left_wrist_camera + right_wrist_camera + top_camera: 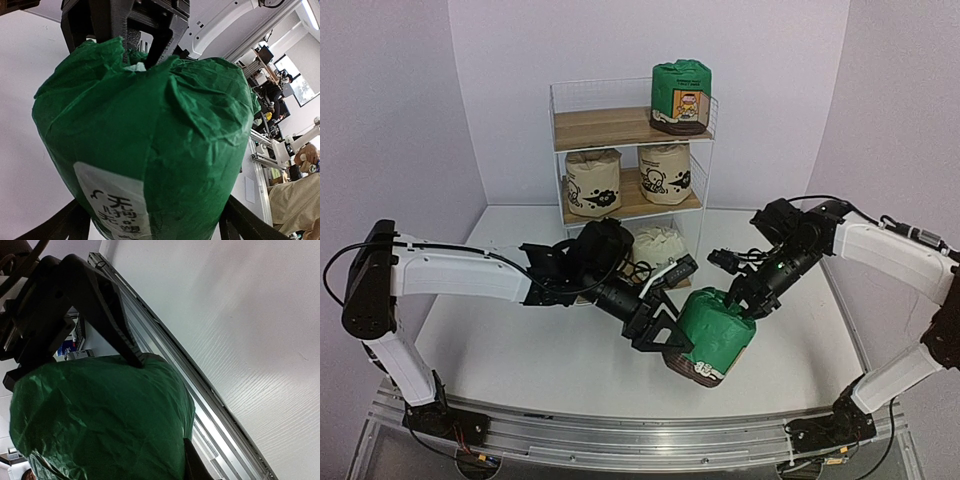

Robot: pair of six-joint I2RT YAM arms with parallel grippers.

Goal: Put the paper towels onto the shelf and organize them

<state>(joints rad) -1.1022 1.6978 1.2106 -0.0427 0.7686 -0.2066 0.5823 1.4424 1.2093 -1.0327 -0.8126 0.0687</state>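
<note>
Top external shows a handover: right gripper [750, 305] pinches shut the gathered top of the green wrapped paper-towel roll [720, 335] above the white table [520, 340]. The left gripper [665, 340] straddles it, grip uncertain. Next, left must clamp firmly.

Tilted green roll [720, 335] hangs before the shelf [600, 125] holding four rolls [592, 182].

Both arms reach inward, left pincer [667, 341] spread wide, right pincer [746, 307] pinched shut.
</note>
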